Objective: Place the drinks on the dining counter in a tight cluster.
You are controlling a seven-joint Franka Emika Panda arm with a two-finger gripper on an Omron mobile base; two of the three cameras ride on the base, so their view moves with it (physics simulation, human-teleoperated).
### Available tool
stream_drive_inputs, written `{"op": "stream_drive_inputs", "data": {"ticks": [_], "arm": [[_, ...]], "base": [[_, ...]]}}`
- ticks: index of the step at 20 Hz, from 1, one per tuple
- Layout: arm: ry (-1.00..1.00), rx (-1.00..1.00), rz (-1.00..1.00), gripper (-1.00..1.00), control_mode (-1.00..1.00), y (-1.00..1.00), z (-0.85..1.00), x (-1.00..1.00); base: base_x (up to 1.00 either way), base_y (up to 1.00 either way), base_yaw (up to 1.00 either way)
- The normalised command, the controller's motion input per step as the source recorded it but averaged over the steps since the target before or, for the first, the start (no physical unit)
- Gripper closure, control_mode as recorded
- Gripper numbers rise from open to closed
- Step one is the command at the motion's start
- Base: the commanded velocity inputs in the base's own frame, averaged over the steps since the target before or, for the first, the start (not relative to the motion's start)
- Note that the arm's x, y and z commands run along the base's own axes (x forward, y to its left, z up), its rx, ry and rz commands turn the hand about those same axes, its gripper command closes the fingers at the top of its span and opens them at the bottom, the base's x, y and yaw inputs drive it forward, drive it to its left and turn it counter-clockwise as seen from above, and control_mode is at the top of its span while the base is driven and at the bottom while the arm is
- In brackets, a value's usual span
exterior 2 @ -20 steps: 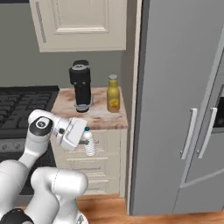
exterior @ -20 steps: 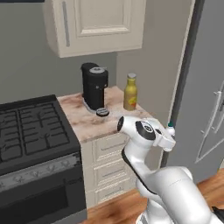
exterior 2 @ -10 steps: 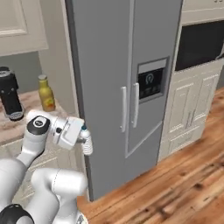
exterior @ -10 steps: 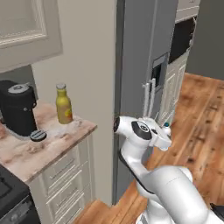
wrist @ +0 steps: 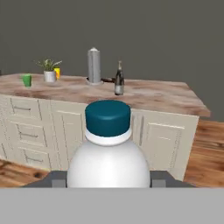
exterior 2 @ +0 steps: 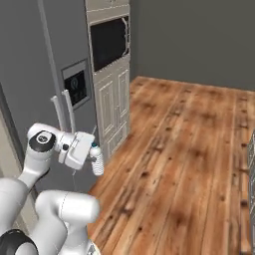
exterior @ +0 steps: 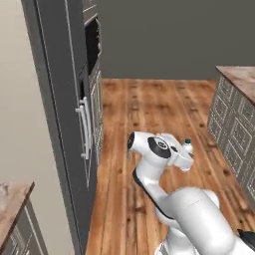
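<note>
Gripper (exterior 2: 92,160) fingers (wrist: 159,178) sat narrowly apart, clamped on either side of the small white ribbed water bottle (wrist: 108,162) with blue cap.

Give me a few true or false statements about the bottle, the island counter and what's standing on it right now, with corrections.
1. The pincer is shut on the water bottle. True.
2. The water bottle's cap is yellow. False: it is dark blue.
3. A wine bottle stands on the dining counter. True.
4. The wine bottle lies on its side. False: it stands upright, beside a tall grey cylinder.
5. A green cup stands on the counter. True.
</note>
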Motion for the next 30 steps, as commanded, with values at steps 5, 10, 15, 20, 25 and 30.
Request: {"op": "stream_drive_inputs", "data": {"ticks": [5,10,15,20,25,30], "arm": [[0.0,0.0,0.0,1.0,1.0,0.0,0.0,0.0],[0.0,0.0,0.0,1.0,1.0,0.0,0.0,0.0],[0.0,0.0,0.0,1.0,1.0,0.0,0.0,0.0],[0.0,0.0,0.0,1.0,1.0,0.0,0.0,0.0],[0.0,0.0,0.0,1.0,1.0,0.0,0.0,0.0],[0.0,0.0,0.0,1.0,1.0,0.0,0.0,0.0]], "base": [[0.0,0.06,-0.99],[0.0,0.05,-1.0],[0.0,0.03,-1.0],[0.1,0.11,-0.92],[0.62,0.52,-0.13],[0.79,0.28,0.07]]}}
